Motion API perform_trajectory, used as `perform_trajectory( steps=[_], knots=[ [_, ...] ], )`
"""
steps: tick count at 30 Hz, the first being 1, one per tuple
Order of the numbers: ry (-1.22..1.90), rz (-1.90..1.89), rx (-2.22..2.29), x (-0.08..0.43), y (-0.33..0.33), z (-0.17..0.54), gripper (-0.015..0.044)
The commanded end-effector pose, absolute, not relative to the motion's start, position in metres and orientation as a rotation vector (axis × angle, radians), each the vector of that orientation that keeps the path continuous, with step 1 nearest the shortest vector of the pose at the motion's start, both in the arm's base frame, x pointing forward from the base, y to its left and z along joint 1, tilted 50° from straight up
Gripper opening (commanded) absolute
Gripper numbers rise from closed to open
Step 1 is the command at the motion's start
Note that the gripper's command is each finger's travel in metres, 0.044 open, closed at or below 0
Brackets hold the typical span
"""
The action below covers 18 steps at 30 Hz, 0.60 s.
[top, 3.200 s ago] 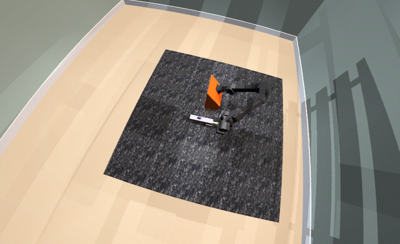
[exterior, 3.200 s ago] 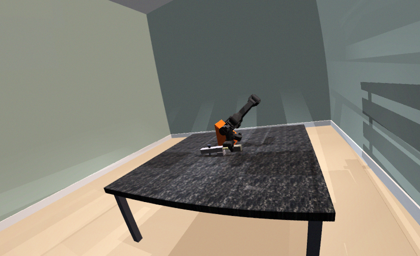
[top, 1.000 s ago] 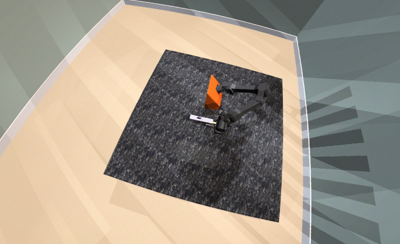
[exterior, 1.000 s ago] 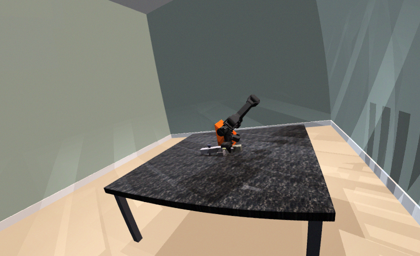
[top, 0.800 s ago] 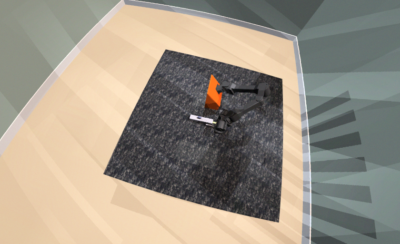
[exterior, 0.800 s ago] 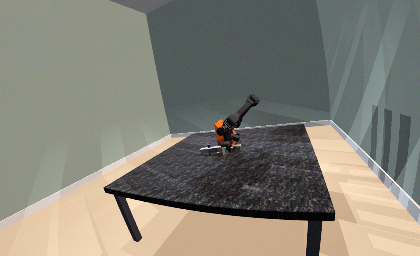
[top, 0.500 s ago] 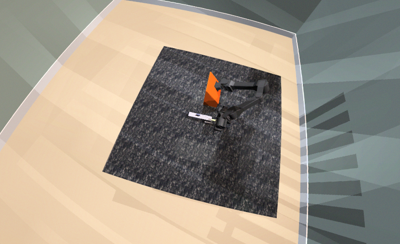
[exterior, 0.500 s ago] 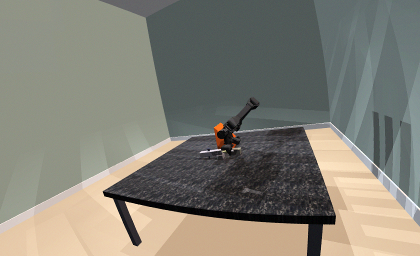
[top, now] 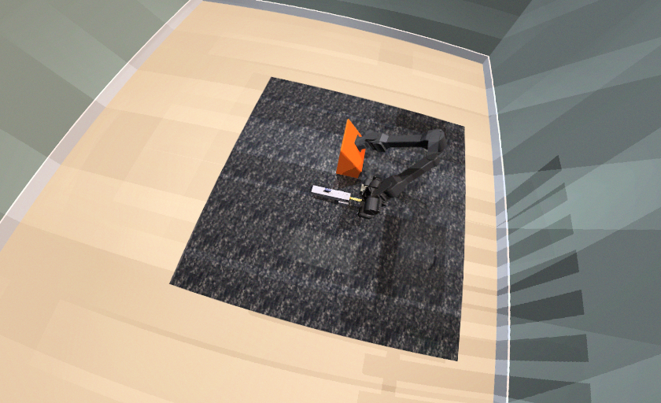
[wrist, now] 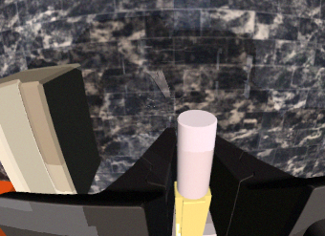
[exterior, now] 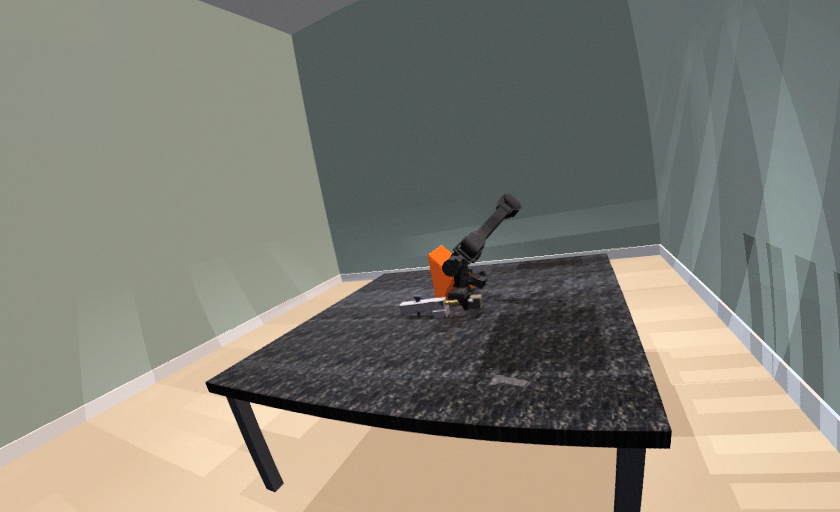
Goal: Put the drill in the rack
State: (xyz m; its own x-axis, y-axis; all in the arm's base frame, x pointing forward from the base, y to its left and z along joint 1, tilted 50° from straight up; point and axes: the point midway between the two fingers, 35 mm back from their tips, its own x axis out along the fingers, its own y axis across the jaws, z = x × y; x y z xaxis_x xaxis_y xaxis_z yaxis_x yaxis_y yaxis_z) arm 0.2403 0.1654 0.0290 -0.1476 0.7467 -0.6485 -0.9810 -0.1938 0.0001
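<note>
The drill (wrist: 196, 148) (top: 355, 198) is a thin rod with a pale round end and a yellow section. It sticks out of the light grey housing block (top: 329, 193) (exterior: 420, 305) lying on the table. My gripper (wrist: 184, 135) (top: 364, 193) (exterior: 458, 298) is low over the table, and its dark fingers are shut on the drill from both sides. A small dark key (top: 326, 190) (exterior: 415, 297) sits on top of the housing. A beige rack (wrist: 34, 136) stands just to the left of the gripper in the wrist view.
An orange slanted block (top: 349, 149) (exterior: 437, 268) stands behind the housing, next to the arm's base. Everything sits on a dark speckled table (top: 297, 270) (exterior: 474, 382). The table's edges are far from the gripper.
</note>
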Motion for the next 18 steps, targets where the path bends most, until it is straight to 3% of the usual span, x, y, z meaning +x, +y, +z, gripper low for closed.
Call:
perform_trajectory(
  steps=[1,18],
  knots=[
    [0.511,1.685,-0.617,0.239,0.169,0.034,0.0000],
    [0.510,1.685,-0.616,0.236,0.184,0.054,0.0000]
  ],
)
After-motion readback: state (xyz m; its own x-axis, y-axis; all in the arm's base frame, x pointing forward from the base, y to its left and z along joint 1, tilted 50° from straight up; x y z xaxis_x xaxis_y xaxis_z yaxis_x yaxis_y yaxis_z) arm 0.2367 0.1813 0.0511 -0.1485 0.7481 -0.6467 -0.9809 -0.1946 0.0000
